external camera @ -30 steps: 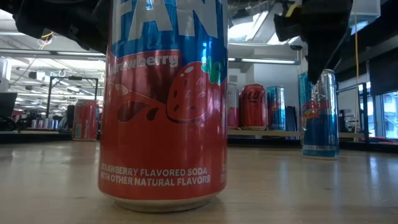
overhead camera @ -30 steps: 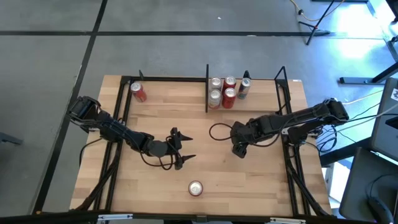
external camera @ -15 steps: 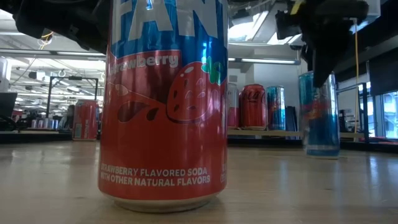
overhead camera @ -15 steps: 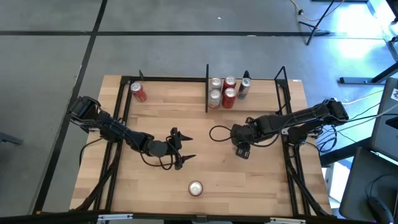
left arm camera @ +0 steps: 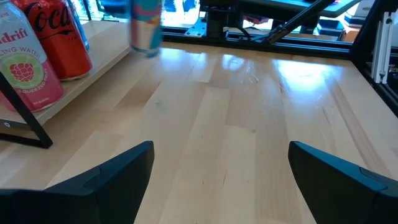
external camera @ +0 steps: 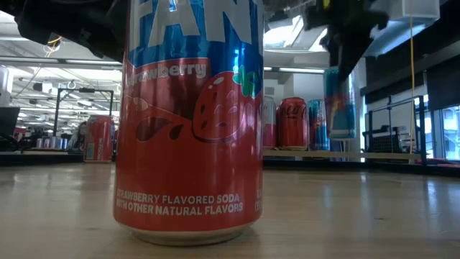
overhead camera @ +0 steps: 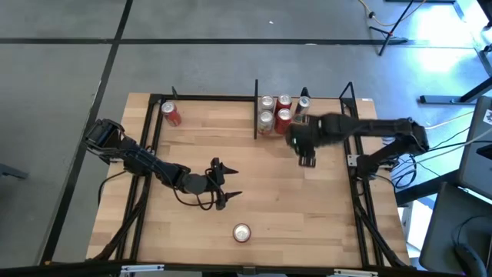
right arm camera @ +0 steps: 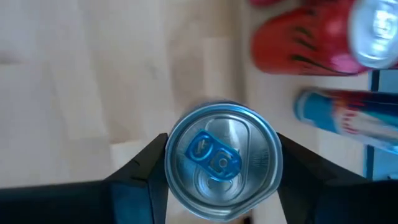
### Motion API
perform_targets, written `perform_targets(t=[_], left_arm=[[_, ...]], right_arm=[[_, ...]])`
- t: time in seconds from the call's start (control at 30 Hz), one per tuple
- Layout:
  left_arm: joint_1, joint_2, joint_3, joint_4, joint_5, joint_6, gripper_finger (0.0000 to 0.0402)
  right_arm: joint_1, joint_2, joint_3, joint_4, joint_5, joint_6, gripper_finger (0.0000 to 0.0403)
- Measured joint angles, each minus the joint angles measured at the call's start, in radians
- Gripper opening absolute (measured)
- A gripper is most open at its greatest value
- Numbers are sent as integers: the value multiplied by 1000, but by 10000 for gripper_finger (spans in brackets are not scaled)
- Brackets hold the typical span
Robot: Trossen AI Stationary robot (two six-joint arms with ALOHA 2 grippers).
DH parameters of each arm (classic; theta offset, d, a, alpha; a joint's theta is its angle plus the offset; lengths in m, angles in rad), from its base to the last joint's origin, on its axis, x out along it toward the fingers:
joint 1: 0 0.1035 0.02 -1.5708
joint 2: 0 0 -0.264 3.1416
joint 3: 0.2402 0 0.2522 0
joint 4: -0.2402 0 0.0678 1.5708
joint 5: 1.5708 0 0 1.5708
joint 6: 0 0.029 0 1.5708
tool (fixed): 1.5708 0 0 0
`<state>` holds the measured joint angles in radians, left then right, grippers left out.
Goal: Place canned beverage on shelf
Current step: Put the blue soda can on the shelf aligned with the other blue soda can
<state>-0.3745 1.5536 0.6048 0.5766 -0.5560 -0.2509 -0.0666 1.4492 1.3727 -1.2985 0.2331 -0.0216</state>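
can [external camera: 339, 102]: blue, upright, lifted off table | shelf [overhead camera: 323, 115]: holds five cans

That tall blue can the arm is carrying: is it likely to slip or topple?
Probably slippery: the blue can is smooth metal, pinched by the right gripper on opposite sides. Tall and slim, it could tip if set down crooked. Its tab looks unopened, so likely full and heavyish.

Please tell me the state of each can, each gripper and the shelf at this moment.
right gripper: shut on the blue can, near the shelf.
blue can: upright, lifted off the table.
left gripper: open, empty, mid-table.
strawberry soda can: upright on the table, untouched.
shelf: holds several upright cans.
red can: upright at the far left corner.
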Motion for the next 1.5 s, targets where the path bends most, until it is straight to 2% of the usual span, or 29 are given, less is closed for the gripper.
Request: perform_targets(t=[0.13,0.33,0.57,0.7,1.2,1.5], left_arm=[[-2,0,0,0,0,-1,361],[-1,0,0,0,0,0,361],[-1,0,0,0,0,17,361],[-1,0,0,0,0,25,361],[1,0,0,0,0,26,361],[1,0,0,0,0,45,361]], right_arm=[[-150,-13,0,12,-58,-176,196],[-367,-22,-1,92,-187,-332,196],[-500,-21,-1,126,-278,-495,196],[-532,-21,-1,121,-334,-534,196],[-538,64,-2,151,-278,-565,196],[-549,84,1,165,-284,-563,205]])
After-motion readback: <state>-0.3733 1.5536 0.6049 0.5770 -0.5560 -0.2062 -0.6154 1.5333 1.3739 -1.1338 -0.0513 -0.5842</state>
